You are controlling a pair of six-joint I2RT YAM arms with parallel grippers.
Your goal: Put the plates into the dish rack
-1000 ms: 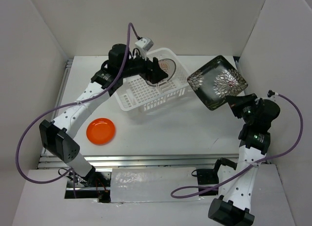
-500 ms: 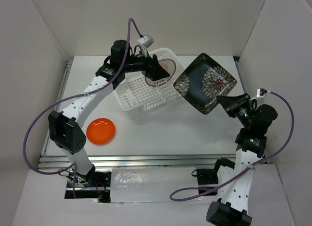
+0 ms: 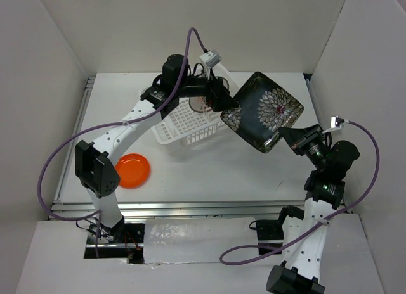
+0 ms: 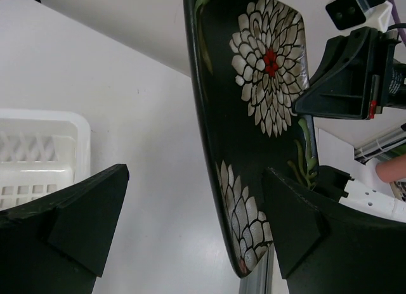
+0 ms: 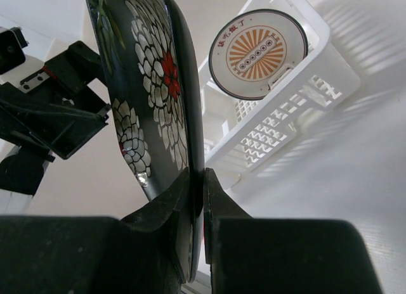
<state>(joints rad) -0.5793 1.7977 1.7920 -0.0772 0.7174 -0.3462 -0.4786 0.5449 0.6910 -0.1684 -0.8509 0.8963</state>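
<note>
My right gripper (image 3: 287, 135) is shut on the rim of the dark square flower-print plate (image 3: 263, 111) and holds it tilted in the air beside the white dish rack (image 3: 190, 126). My left gripper (image 3: 229, 106) is open; the plate's near corner (image 4: 244, 243) lies between its fingers without touching them. The white sunburst plate (image 5: 257, 53) stands upright in the rack. In the right wrist view the dark plate (image 5: 158, 78) is pinched between my fingers (image 5: 219, 205). The small orange plate (image 3: 131, 170) lies flat on the table at the left.
White walls close in the table on the left, back and right. The rack (image 5: 285, 110) sits at the back middle. A metal rail (image 3: 190, 208) runs along the near table edge. Purple cables loop from both arms.
My right gripper has carried the dark plate left toward the rack. My left gripper has moved right, away from the sunburst plate, and now straddles the dark plate's corner.
</note>
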